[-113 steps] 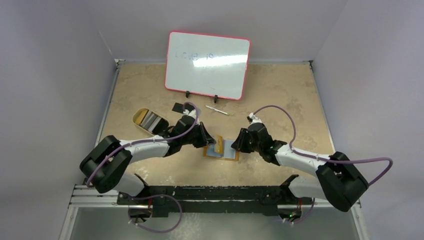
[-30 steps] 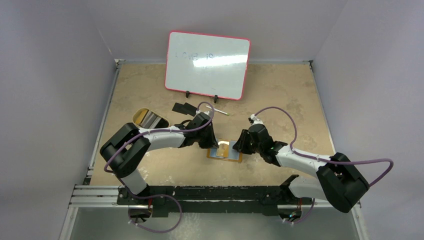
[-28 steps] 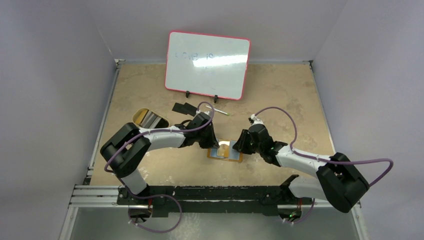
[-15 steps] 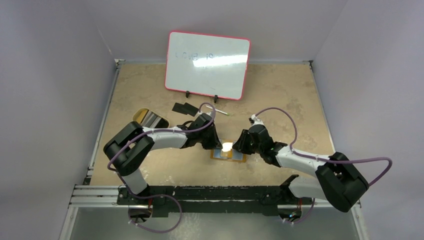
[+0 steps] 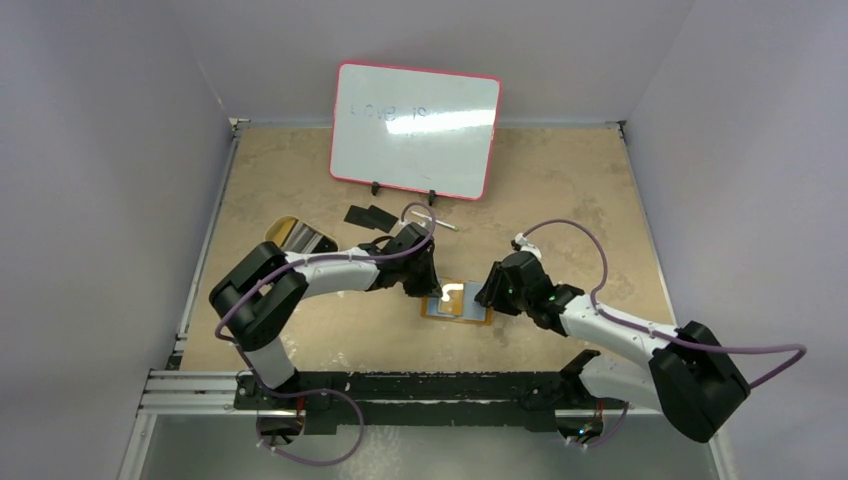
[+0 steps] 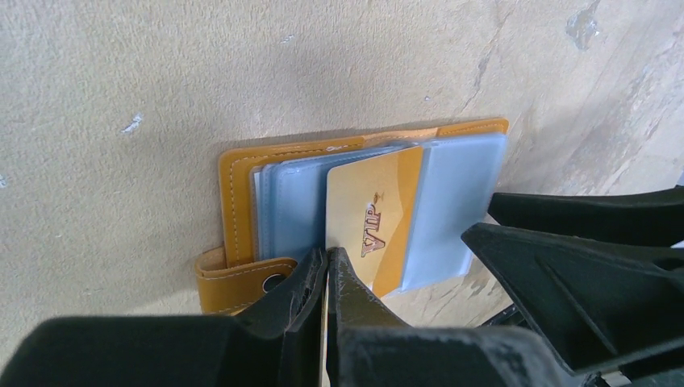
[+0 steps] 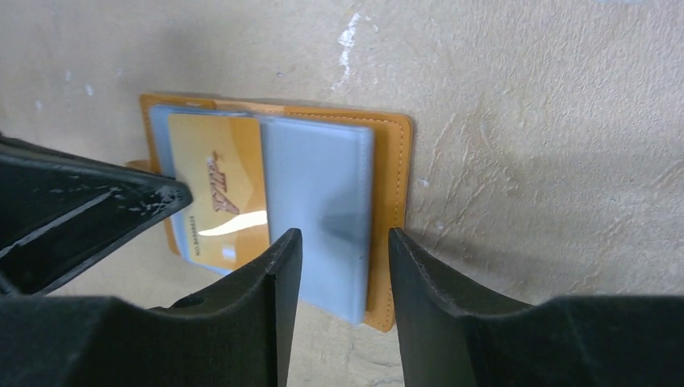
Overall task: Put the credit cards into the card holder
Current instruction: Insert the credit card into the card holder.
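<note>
The orange-tan card holder [image 5: 470, 314] [image 6: 239, 197] [image 7: 398, 165] lies open on the table between my arms, bluish plastic sleeves [image 7: 314, 189] upward. An orange-yellow credit card [image 5: 450, 296] [image 6: 377, 211] [image 7: 211, 185] marked VIP rests on the sleeves. My left gripper [image 5: 432, 290] [image 6: 327, 256] is shut on its near edge. Just above the holder's right-hand sleeves my right gripper [image 5: 486, 297] [image 7: 345, 239] stands open, gripping nothing. Two black credit cards [image 5: 368, 216] lie flat behind the left arm.
An open tan wallet sits at the left. A slim pen [image 5: 434, 222] lies in front of the standing whiteboard [image 5: 415, 130]. In the left wrist view the right gripper's fingers [image 6: 581, 266] are close at the right.
My right gripper has opened and drawn back a little to the right. The left gripper has pushed the orange-yellow card rightward over the sleeves, and the holder has shifted slightly right.
</note>
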You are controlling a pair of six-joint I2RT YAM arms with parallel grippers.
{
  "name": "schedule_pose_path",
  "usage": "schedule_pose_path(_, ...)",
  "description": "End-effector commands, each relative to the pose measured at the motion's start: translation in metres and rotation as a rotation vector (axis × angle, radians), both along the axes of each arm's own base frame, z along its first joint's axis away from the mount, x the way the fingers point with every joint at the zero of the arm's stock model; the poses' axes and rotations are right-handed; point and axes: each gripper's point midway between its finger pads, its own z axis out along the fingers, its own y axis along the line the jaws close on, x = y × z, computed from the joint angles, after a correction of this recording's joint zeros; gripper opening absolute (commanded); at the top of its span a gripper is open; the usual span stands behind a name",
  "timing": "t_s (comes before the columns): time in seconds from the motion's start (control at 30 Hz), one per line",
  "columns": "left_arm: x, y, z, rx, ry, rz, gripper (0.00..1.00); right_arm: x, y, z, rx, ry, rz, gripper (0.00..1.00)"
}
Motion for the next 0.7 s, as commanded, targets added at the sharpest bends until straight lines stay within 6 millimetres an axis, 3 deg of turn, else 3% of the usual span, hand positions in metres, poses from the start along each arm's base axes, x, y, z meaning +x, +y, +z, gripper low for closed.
schedule_pose_path(0.0, 0.001, 0.003, -0.001, 0.052, -0.017, -0.031, 0.0, 0.0, -0.003, -0.011, -0.02, 0.047, -0.037, 0.47)
schedule_pose_path(0.37, -0.003, -0.024, 0.003, -0.005, 0.009, -0.097, 0.0, -0.003, 0.003, -0.02, 0.006, 0.061, -0.013, 0.42)
schedule_pose_path(0.67, -0.007, -0.013, 0.004, 0.049, -0.002, -0.119, 0.0, 0.001, 0.001, -0.017, -0.013, 0.04, -0.018, 0.41)
